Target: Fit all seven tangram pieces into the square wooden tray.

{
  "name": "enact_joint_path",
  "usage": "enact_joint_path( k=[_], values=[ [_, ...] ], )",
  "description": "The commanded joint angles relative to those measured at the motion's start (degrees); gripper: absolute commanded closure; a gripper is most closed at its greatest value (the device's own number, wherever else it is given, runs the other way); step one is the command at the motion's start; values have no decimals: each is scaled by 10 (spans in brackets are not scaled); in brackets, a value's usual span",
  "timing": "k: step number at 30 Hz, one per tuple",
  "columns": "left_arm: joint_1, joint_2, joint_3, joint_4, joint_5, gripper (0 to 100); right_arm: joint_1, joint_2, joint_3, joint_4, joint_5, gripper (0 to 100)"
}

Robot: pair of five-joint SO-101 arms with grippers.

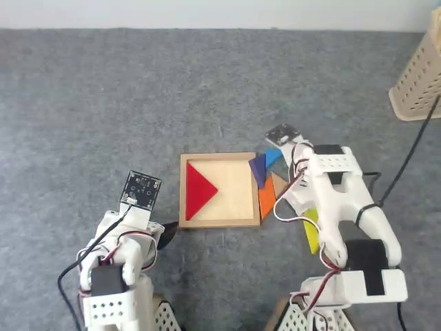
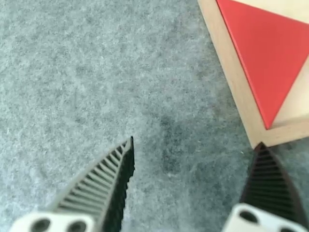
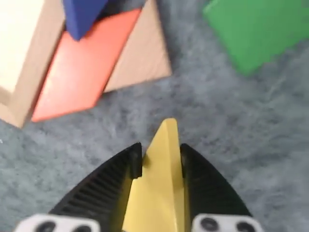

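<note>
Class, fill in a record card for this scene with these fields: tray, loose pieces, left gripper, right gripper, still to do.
tray: square wooden tray, holding just the red triangle
loose pieces: orange piece, dark blue piece overlapping it, light blue piece, plain wooden triangle and green piece, on the grey mat beside the tray
left gripper: open, over bare mat near a tray corner
right gripper: shut on the yellow piece
still to do: every piece except the red one
</note>
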Motion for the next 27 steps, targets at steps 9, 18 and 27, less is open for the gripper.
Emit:
enact_joint_path(
  k=[9,18,27],
  values=[
    [3,-8,-3,0,-3,647,4,-189,22,9,-18,958],
    [3,-8,-3,0,-3,647,-17,-259,-24,89,-49,993],
    [3,-8,-3,0,-3,647,-171,-240,-154,146,-182,993]
  ],
)
